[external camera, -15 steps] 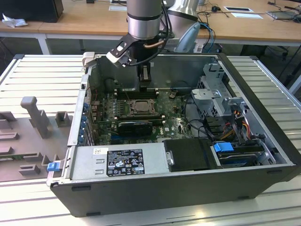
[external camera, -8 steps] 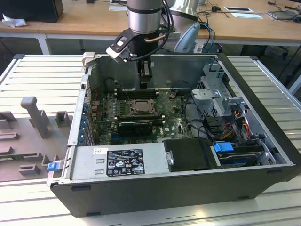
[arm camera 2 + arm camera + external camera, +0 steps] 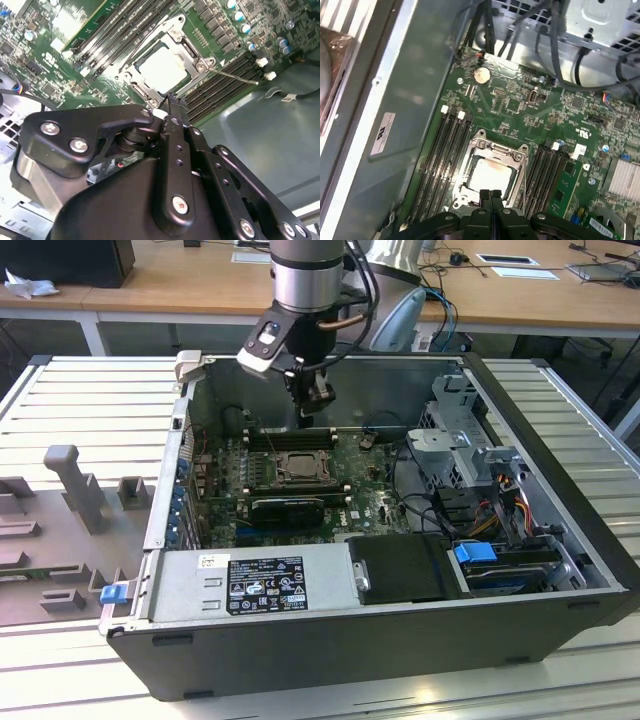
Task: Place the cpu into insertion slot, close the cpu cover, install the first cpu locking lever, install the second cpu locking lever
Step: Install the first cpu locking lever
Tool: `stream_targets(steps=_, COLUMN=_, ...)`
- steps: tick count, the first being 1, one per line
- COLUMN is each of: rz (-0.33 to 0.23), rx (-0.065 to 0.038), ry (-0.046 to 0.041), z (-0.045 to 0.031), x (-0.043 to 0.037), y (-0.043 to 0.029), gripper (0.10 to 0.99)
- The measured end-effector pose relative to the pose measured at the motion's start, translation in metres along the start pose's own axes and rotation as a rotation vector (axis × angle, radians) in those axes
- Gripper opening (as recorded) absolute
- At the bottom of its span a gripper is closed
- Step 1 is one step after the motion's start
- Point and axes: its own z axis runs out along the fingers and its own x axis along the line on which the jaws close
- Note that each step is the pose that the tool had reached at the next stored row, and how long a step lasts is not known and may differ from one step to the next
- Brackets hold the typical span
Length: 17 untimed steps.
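Observation:
The cpu (image 3: 162, 70) (image 3: 490, 175) lies flat in the insertion slot (image 3: 298, 465) on the green board, silvery top up. Around the chip lies the cpu cover (image 3: 189, 48) (image 3: 501, 150), a metal frame lowered flat over it. A thin wire lever (image 3: 235, 77) runs out from one corner of the socket over the memory slots. My gripper (image 3: 306, 418) (image 3: 172, 102) (image 3: 490, 194) hangs a little above the socket's far edge in the exterior view. Its fingers are shut together with nothing between them.
The open computer case (image 3: 560, 540) walls in the board. Black memory slots (image 3: 442, 150) flank the socket on both sides. A black expansion card (image 3: 288, 508), a power supply (image 3: 250, 585), a drive cage (image 3: 460, 440) and cables (image 3: 500, 505) crowd the near and right sides.

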Motion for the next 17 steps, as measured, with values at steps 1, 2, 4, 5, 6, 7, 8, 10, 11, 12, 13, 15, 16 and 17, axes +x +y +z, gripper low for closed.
stream_targets(steps=1, rz=-0.015, rx=0.001, ry=-0.001, z=0.0, x=0.0, y=-0.0001, gripper=0.106)
stream_targets(steps=2, rz=-0.024, rx=0.001, ry=-0.0009, z=0.0, x=0.0, y=-0.0001, gripper=0.106)
stream_targets(steps=4, rz=-0.047, rx=0.001, ry=-0.0003, z=0.0, x=0.0001, y=-0.0001, gripper=0.106)
stream_targets(steps=5, rz=-0.059, rx=0.001, ry=0.0, z=0.0, x=0.0001, y=-0.0001, gripper=0.106)
stream_targets(steps=6, rz=-0.083, rx=0.001, ry=0.0007, z=0.0, x=0.0001, y=-0.0001, gripper=0.106)
stream_targets(steps=7, rz=-0.105, rx=0.001, ry=0.0014, z=0.0, x=0.0001, y=-0.0001, gripper=0.106)
stream_targets(steps=8, rz=-0.117, rx=0.001, ry=0.0018, z=0.0, x=0.0001, y=-0.0001, gripper=0.106)
stream_targets(steps=10, rz=-0.148, rx=0.001, ry=0.0028, z=0.0, x=0.0001, y=-0.0001, gripper=0.106)
stream_targets(steps=11, rz=-0.159, rx=0.001, ry=0.0032, z=0.0, x=0.0001, y=-0.0001, gripper=0.106)
stream_targets(steps=12, rz=-0.173, rx=0.001, ry=0.0037, z=0.0, x=0.0001, y=-0.0001, gripper=0.106)
stream_targets(steps=13, rz=-0.183, rx=0.001, ry=0.0041, z=0.0, x=0.0001, y=-0.0001, gripper=0.106)
stream_targets(steps=15, rz=-0.207, rx=0.001, ry=0.0049, z=0.0, x=0.0, y=-0.0001, gripper=0.106)
stream_targets(steps=16, rz=-0.216, rx=0.001, ry=0.0052, z=0.0, x=0.0001, y=-0.0001, gripper=0.106)
stream_targets(steps=17, rz=-0.235, rx=0.001, ry=0.0059, z=0.0, x=0.0001, y=-0.0001, gripper=0.106)
